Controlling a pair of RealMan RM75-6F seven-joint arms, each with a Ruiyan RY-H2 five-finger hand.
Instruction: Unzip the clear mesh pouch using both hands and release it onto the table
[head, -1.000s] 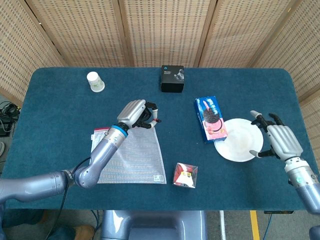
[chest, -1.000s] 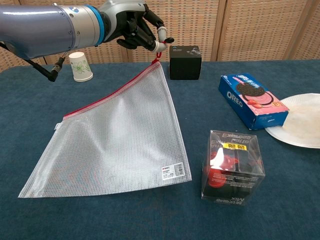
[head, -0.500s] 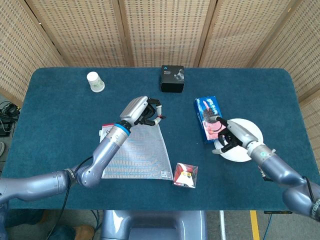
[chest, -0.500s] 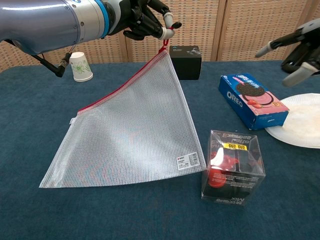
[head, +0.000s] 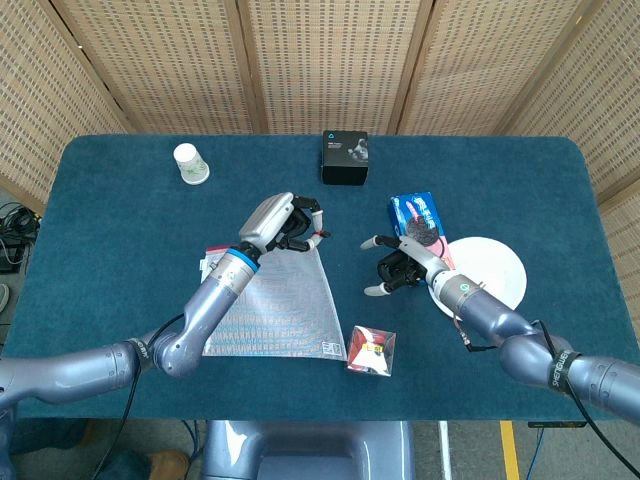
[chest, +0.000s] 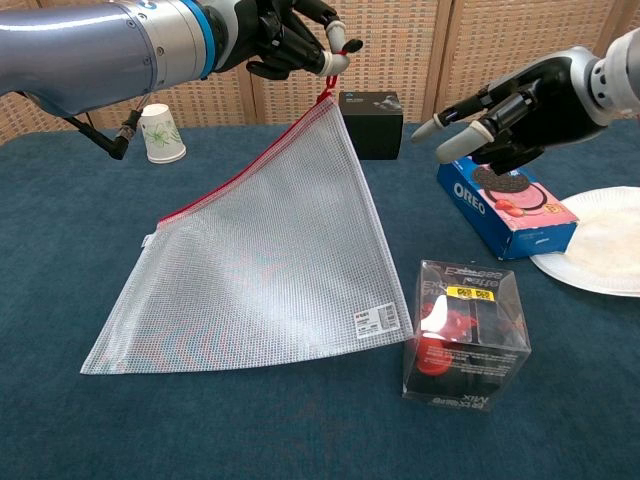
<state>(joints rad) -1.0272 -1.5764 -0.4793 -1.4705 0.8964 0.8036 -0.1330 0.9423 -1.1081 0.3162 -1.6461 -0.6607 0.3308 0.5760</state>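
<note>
Head view first: the left robot hand is pinching the red zipper pull at the top corner of the clear mesh pouch, lifting that corner while the rest is draping down onto the table. My guess is it's holding the pull up so the other side has something to tug against. The right robot hand is hovering mid-table with fingers spread, holding nothing, apart from the pouch (looks like it's heading for it, but that's a judgement). Just beside it an Oreo box is lying against a white paper plate. A clear box with red stuff inside is sitting near the pouch's lower corner, a paper cup and a black box farther back.

Chest view: the left robot hand is gripping the pull, so the pouch is hanging like a tent with its red zipper edge running down-left, zipper seemingly shut. The right robot hand is floating open above the Oreo box.

The table is wearing a dark blue felt-like cover, and woven wicker-style screens are standing behind it.
</note>
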